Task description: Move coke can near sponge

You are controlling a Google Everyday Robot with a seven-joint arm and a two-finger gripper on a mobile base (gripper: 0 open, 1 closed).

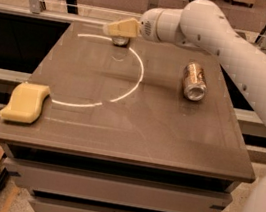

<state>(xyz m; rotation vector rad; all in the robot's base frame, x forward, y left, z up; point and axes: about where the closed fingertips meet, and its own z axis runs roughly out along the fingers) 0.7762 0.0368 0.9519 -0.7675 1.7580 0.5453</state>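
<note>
Barely started here, I'd say. The coke can (119, 41) is at the far edge of the counter (145, 125), and the sponge (24, 103) sits well apart from it at the near left corner, so the whole carry is left. My hand (116, 27) is right over the can, covering most of it. Honestly can't tell how open it is, or if it's gripping anything

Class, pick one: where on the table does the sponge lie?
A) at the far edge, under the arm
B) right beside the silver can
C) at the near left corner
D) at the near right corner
C: the sponge lies at the near left corner of the table, well apart from the gripper, which is over the coke can at the far edge.
</note>
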